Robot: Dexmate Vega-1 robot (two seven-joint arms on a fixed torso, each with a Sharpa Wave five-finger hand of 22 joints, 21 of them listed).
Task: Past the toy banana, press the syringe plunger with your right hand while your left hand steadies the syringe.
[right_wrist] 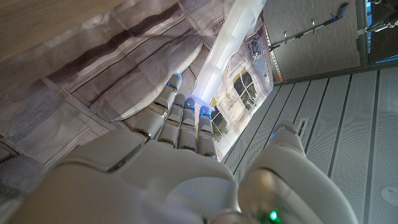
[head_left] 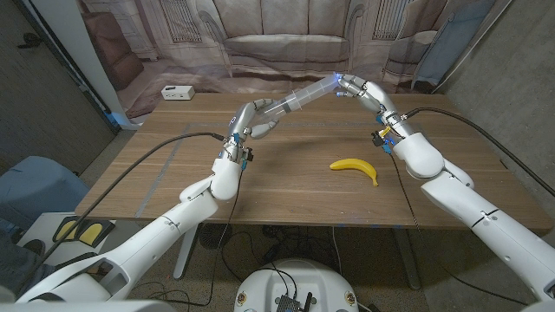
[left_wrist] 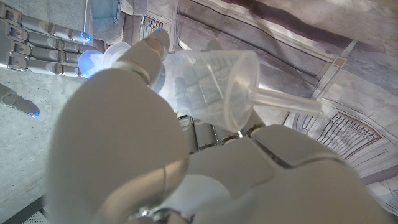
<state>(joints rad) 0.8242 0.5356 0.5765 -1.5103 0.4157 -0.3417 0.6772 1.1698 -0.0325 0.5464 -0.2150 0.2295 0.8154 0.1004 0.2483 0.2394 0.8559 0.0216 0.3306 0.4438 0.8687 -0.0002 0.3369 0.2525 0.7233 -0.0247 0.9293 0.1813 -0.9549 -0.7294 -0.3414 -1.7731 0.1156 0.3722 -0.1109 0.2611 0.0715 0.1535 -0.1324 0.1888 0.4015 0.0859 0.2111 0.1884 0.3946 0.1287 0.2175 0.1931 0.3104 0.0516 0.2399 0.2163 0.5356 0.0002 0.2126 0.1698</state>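
Above the table's far middle, a clear plastic syringe [head_left: 297, 99] hangs slanted in the air. My left hand [head_left: 254, 119] grips its lower barrel, and in the left wrist view the barrel [left_wrist: 205, 87] and its thin nozzle [left_wrist: 287, 99] stick out past my left hand [left_wrist: 118, 137]. My right hand [head_left: 359, 89] meets the syringe's upper end, its straight fingers [left_wrist: 40, 43] pressing against the plunger end [left_wrist: 93, 62]. The right wrist view looks along my right hand [right_wrist: 180, 130] to the syringe [right_wrist: 231, 43] beyond its fingertips. The yellow toy banana [head_left: 355, 167] lies on the table nearer to me, right of centre.
A small white box [head_left: 176, 92] sits at the table's far left corner. Black cables [head_left: 165, 147] run across the wood to both wrists. A printed backdrop [head_left: 286, 43] hangs right behind the far edge. Bare wood [head_left: 286, 186] lies in front of the banana.
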